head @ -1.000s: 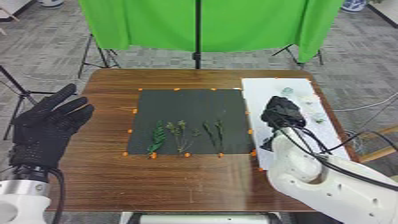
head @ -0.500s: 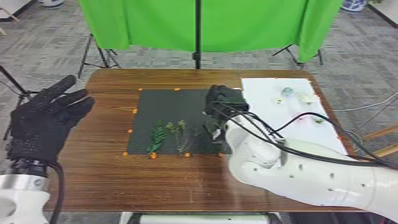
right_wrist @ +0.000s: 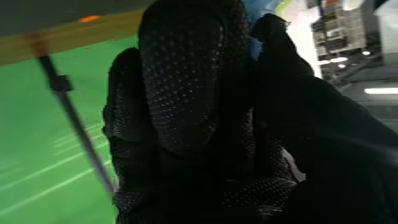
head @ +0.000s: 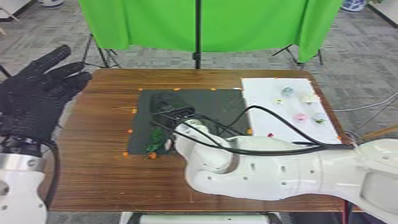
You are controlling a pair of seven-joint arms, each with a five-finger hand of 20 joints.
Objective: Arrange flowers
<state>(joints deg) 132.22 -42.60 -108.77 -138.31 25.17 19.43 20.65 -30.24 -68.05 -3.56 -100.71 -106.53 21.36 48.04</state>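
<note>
The flowers are on the right side of the head view, spread out on a white sheet (head: 263,120). A blue flower (head: 287,91) is near the top of the sheet, with a small yellow flower (head: 278,101) just below it and a pale flower (head: 309,99) to its right. Lower down, a pink flower (head: 300,117) sits beside a blue-green flower (head: 319,118), and a little red thing (head: 270,135) is lower and more to the left. A green leafy stem (head: 157,135) lies on the lower left part of the black mat (head: 213,100), in the middle of the frame. The right hand (head: 167,104) is just above that stem in the frame, over the left part of the mat. I can't tell if this hand is grasping something or has let go. Its white arm (head: 258,172) comes in from the lower right and lies almost sideways across the frame, with black cables looping over it. The left hand (head: 31,100) is up at the left edge, well apart from the flowers. Its fingers are loose and spread, not clenched, and they point up and a bit to the right. Its arm (head: 18,185) stands nearly straight up from the lower left corner. All around the mat is the brown table (head: 107,180), and a green curtain (head: 266,25) hangs at the top.
</note>
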